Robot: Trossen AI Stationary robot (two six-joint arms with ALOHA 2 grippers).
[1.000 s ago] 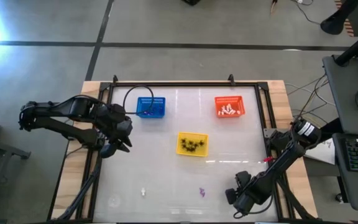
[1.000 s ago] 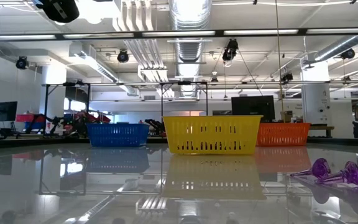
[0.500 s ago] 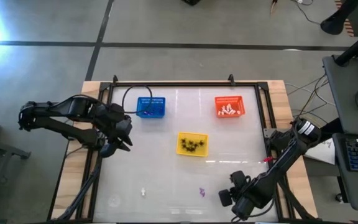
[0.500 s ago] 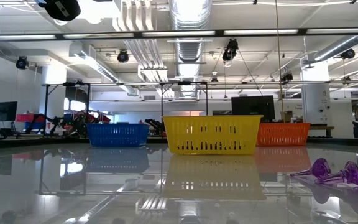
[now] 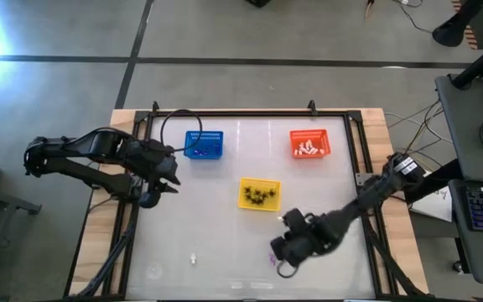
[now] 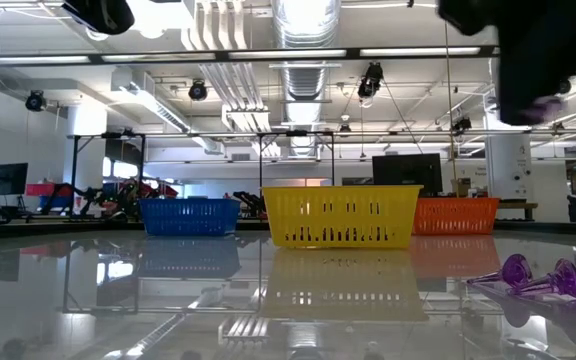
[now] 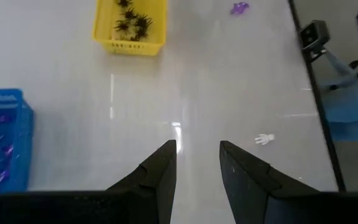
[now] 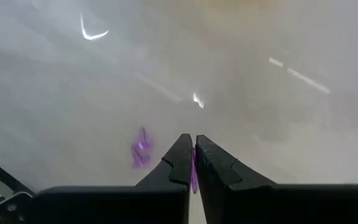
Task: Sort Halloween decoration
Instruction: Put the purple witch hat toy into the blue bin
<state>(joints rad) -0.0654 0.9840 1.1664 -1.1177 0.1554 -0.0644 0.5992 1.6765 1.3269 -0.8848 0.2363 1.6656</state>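
Sorting nearly done: black spiders point(image 5: 258, 196) in yellow basket point(image 5: 259, 182) at centre, white trinkets point(image 5: 309, 149) in orange basket point(image 5: 310, 132) upper right, purple trinket point(image 5: 271, 260) and white trinket point(image 5: 193, 259) loose along bottom edge, right gripper point(image 5: 280, 254) pinched together beside the purple one, left gripper point(image 5: 168, 176) parted, empty, at left.

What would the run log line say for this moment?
right pincer: shut, over purple trinket | left pincer: open, waiting near blue basket | loose: white trinket

Robotics lab: exposed ceiling ducts point(image 6: 303, 25) (other rigs point(image 6: 103, 165) behind), monitors point(image 6: 406, 172).
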